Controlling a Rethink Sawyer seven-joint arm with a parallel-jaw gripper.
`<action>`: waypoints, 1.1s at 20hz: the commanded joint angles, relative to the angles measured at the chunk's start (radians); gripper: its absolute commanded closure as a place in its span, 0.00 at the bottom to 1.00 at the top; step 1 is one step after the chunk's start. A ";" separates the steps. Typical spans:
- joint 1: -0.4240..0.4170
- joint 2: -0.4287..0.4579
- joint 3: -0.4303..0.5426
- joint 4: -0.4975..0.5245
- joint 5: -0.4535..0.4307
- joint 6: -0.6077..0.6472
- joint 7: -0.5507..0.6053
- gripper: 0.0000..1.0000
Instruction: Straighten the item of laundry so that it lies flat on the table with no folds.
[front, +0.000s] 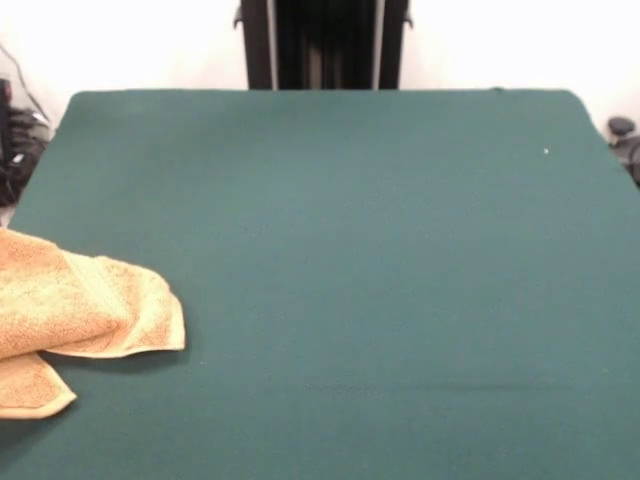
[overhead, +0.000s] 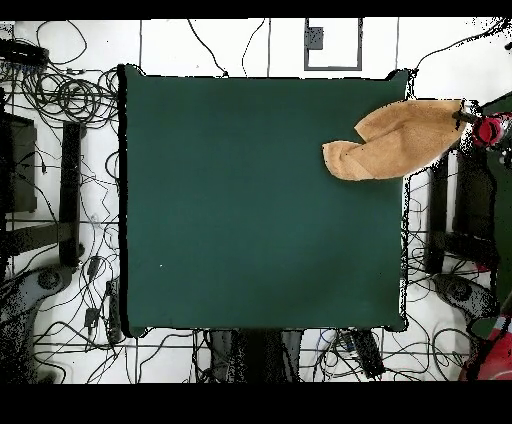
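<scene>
The small tan-orange terry-cloth towel (front: 80, 305) lies at the near left side of the front view, and part of it is cut off by the picture's edge. It is not flat. A thick folded layer sits on top, a rounded flap sticks out toward the middle of the table, and one more corner shows below, nearer to the camera.

The large dark green felt-like table (front: 380, 280) is bare everywhere else, so there is much room for spreading.

In the overhead view the towel (overhead: 400, 140) lies across one side edge of the table. One end rests on the green surface and the other end reaches out past the edge, toward the red and black gripper (overhead: 488, 128) that is there, off the table. The gripper is pressed together, and it has the cloth.

I judge the step in hand is to bring the towel fully onto the table. To do this well, the cloth should be held at one single corner, not through two layers. It should then be dragged low and slowly toward the middle, so that friction with the felt opens the folds.

At the far side stands the black pedestal (front: 322, 45).
</scene>
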 joint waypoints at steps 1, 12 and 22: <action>0.012 -0.058 -0.046 0.325 -0.001 -0.188 -0.094 1.00; -0.025 -0.053 -0.054 0.467 0.006 -0.281 -0.044 1.00; -0.040 -0.046 -0.058 0.494 -0.002 -0.298 -0.077 1.00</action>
